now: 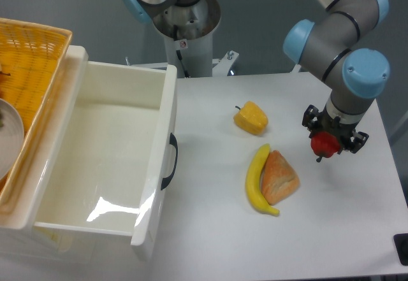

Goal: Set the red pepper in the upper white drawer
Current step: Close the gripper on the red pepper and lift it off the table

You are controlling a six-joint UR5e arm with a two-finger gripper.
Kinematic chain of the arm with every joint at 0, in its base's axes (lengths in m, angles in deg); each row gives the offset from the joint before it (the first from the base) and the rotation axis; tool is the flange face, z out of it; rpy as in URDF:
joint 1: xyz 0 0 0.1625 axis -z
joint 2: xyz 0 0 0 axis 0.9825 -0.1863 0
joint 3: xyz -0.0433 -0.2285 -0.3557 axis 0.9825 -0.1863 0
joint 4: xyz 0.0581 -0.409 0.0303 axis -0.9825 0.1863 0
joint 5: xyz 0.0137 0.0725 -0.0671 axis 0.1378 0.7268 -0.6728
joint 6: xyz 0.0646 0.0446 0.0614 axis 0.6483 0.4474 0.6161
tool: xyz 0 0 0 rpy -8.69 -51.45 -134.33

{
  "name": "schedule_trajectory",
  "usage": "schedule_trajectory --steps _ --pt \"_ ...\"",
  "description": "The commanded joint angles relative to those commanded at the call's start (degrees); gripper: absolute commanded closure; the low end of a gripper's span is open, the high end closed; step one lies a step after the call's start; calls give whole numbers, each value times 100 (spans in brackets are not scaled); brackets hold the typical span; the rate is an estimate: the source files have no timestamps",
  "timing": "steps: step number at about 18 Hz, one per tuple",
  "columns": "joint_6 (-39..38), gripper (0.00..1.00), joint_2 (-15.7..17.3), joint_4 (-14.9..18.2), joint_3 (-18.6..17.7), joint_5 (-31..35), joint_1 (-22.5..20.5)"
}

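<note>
The red pepper [325, 143] is small and glossy, and it sits between the fingers of my gripper [327, 146] at the right side of the table. The gripper is shut on it; the pepper hangs well above the table. The upper white drawer [167, 112] stands pulled open at the left, with deep walls, a dark curved handle [170, 161] on its front and nothing inside. The gripper is far to the right of the drawer.
A yellow pepper [251, 118], a banana [258, 179] and an orange wedge of bread [279, 177] lie between gripper and drawer. A yellow wicker basket [38, 51] with a grey plate [9, 137] sits left of the drawer. The arm's base [185, 20] stands behind.
</note>
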Motion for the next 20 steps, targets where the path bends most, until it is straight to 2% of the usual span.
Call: schedule_trajectory --steps 3,6,9,15,20 --pt "-26 84 0 17 44 -26 -9" --pt "-114 84 96 272 53 -44 -18" --pt "-605 84 289 368 26 -193 26" --pt "-931 84 764 922 35 -475 114" --pt "-1309 84 1028 1028 18 -633 237"
